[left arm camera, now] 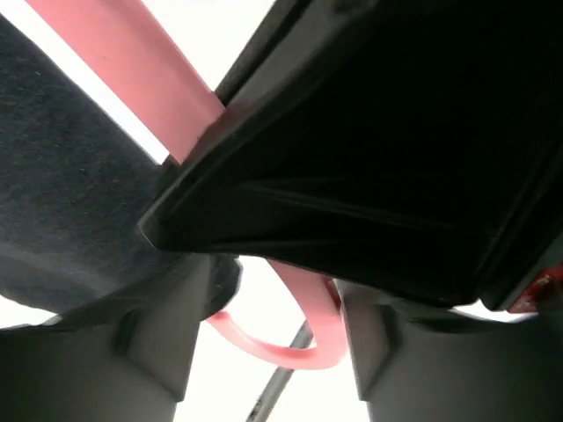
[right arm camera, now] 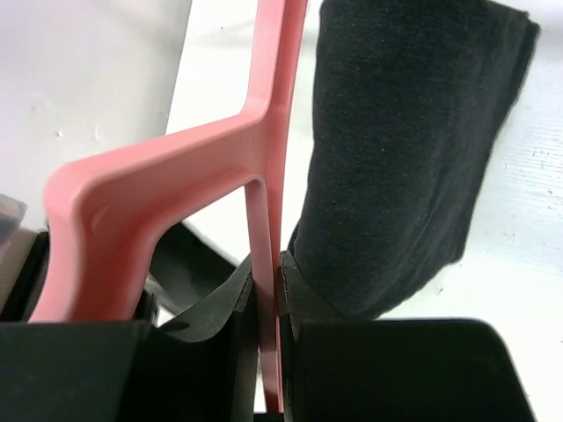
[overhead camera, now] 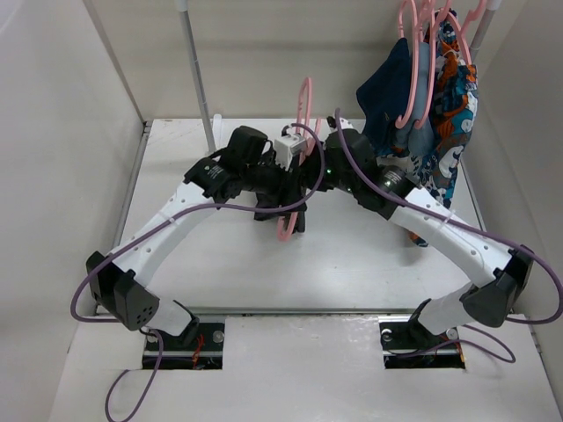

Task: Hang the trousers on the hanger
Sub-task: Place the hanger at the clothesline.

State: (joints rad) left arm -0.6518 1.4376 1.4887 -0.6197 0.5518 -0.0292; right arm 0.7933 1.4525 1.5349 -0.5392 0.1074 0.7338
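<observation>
A pink hanger (overhead camera: 303,110) stands upright at the middle of the table, held between both arms. My right gripper (right arm camera: 266,272) is shut on a thin bar of the hanger (right arm camera: 264,132); from above this gripper (overhead camera: 310,174) comes in from the right. The black trousers (right arm camera: 405,158) hang right beside its fingers. My left gripper (left arm camera: 273,352) is open, with a curved pink piece of the hanger (left arm camera: 295,352) lying between its fingers, against the right finger (left arm camera: 396,369). Dark trouser fabric (left arm camera: 70,202) fills that view's left side. From above, the left gripper (overhead camera: 280,195) and arms hide most of the trousers.
At the back right, more pink hangers on a rail carry a navy garment (overhead camera: 391,97) and a patterned blue-orange-white garment (overhead camera: 449,114), close to the right arm's forearm. A grey upright pole (overhead camera: 198,79) stands at the back left. White walls close in both sides.
</observation>
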